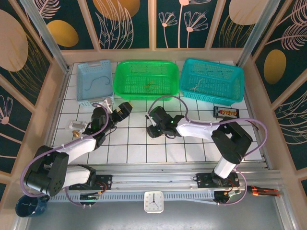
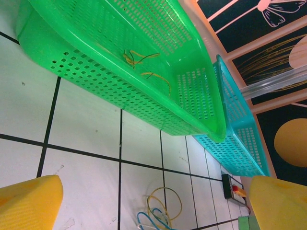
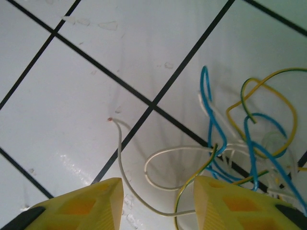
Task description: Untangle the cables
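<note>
Where thin wires (image 3: pixel 225 146) loop, glossy white tiles (image 3: pixel 72 105), perforated green basket (image 2: pixel 120 81)

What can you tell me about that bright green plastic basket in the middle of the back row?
The bright green plastic basket is a shallow rectangular tub with rounded corners, a thick smooth rim, and walls and floor pierced by rows of small holes. It stands upright on the white tiled table, close between a pale blue basket and a teal basket. A few thin yellow-green wire pieces lie on its floor.
</note>
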Motion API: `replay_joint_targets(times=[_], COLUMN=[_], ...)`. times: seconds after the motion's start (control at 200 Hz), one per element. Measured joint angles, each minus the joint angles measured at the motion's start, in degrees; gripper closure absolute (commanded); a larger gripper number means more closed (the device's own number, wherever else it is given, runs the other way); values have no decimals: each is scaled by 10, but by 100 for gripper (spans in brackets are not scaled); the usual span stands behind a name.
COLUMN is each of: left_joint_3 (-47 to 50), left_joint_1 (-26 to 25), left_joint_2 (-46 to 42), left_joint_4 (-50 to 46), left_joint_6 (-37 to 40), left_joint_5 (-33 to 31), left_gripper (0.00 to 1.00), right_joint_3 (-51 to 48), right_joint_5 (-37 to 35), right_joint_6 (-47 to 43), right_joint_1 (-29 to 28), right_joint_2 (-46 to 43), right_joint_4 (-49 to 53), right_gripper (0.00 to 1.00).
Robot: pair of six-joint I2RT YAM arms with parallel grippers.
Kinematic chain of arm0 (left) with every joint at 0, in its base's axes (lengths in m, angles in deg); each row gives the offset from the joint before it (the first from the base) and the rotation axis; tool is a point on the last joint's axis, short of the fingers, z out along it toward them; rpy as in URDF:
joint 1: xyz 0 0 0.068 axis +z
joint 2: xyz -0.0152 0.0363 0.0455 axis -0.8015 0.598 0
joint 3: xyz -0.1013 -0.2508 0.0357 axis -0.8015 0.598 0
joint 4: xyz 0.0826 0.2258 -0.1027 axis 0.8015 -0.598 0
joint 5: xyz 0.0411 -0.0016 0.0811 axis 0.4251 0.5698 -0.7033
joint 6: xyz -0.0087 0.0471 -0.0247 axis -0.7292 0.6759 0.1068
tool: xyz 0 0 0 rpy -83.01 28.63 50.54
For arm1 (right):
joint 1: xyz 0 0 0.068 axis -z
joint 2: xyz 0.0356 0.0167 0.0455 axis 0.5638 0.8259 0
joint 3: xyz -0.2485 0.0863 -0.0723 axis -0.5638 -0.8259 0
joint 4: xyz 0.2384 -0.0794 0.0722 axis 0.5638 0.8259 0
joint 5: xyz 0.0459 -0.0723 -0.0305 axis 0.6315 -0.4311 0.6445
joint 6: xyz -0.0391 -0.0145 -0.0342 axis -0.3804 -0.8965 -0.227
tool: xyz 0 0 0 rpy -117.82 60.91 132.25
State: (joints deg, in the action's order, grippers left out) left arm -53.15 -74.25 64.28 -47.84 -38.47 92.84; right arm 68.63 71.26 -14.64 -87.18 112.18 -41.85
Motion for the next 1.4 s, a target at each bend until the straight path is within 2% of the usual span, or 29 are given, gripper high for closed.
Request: replay_joint_targets(times=[0.48,1.396], left_joint_3=[0,15], left_joint_1=[1,5], left_joint_2=[0,0], left_joint_4=[1,6], left_joint_6=[0,-11], left_joint_5=[0,0], left_gripper=[1,1], right_joint_3=[47,78], right_joint_5=[-67,-124], right_joint_6=[-15,-45], right_joint_1=[-52,-53], right_joint_2=[7,67], right_joint_4=[42,74], right_gripper=[57,56])
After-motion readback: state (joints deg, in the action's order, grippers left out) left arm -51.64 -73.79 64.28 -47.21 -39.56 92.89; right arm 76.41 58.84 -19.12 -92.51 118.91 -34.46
